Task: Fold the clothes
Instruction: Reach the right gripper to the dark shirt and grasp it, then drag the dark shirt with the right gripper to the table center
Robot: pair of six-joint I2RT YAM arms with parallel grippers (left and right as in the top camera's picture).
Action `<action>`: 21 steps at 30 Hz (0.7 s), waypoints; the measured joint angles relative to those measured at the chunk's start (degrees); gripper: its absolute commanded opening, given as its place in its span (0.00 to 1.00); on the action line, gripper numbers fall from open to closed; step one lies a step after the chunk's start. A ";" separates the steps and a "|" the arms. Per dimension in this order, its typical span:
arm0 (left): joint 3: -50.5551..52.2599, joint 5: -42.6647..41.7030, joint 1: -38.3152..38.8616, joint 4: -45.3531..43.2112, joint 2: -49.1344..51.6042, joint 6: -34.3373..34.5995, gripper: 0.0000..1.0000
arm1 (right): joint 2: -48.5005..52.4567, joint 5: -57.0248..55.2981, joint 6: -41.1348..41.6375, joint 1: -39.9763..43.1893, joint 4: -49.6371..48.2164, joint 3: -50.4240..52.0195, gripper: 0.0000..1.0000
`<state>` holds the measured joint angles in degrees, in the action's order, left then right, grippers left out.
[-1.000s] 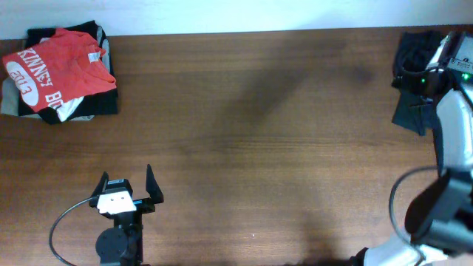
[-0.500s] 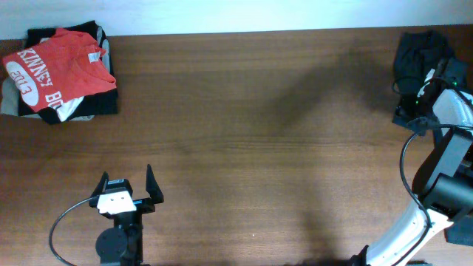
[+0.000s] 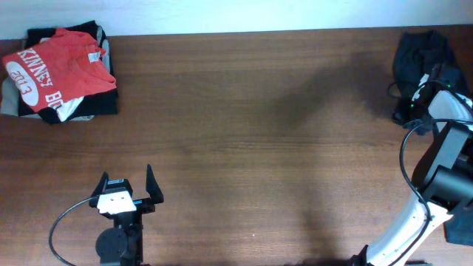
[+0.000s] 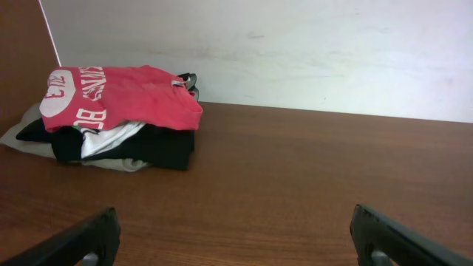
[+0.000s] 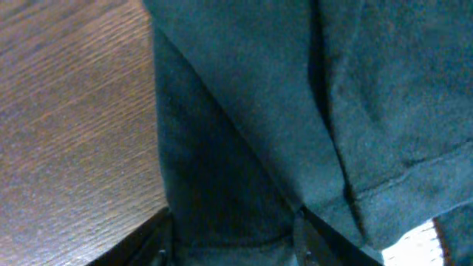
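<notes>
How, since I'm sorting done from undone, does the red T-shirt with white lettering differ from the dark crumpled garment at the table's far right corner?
The red T-shirt with white lettering lies folded atop a clothes stack; the dark soft-fabric garment is a crumpled heap. The red one shows its print; the dark one shows none. The right gripper straddles the dark fabric; none nears the red one. Both lie at the wooden table's far edge.

Crumpled black T-shirt [image 3: 421,59] far right, right arm [image 3: 442,151] over it
</notes>
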<state>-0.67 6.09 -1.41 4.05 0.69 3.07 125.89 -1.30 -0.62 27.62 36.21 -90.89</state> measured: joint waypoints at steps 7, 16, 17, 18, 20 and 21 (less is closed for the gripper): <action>0.00 -0.02 0.00 0.00 0.00 0.00 0.99 | 0.09 1.33 0.11 -0.85 0.52 -0.48 0.04; 0.00 0.00 0.00 0.00 0.00 0.00 0.99 | 0.79 13.18 5.81 -24.33 -1.40 -0.83 0.04; 0.00 0.00 0.00 0.00 0.00 0.00 0.99 | 0.83 13.90 6.73 -26.86 -1.66 -0.85 0.04; 0.00 0.00 0.00 0.00 0.00 0.00 0.99 | 0.94 14.91 8.20 -31.54 -1.79 -0.85 0.04; 0.00 0.00 0.00 0.00 0.00 0.00 0.99 | 1.07 17.38 9.92 -40.70 -1.75 -0.85 0.04; 0.00 0.00 0.00 0.00 0.00 0.00 0.99 | 1.18 18.27 10.45 -44.33 -1.77 -0.85 0.04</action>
<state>-0.67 6.09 -1.41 4.05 0.69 3.07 127.07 16.97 9.82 -16.71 34.44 -91.74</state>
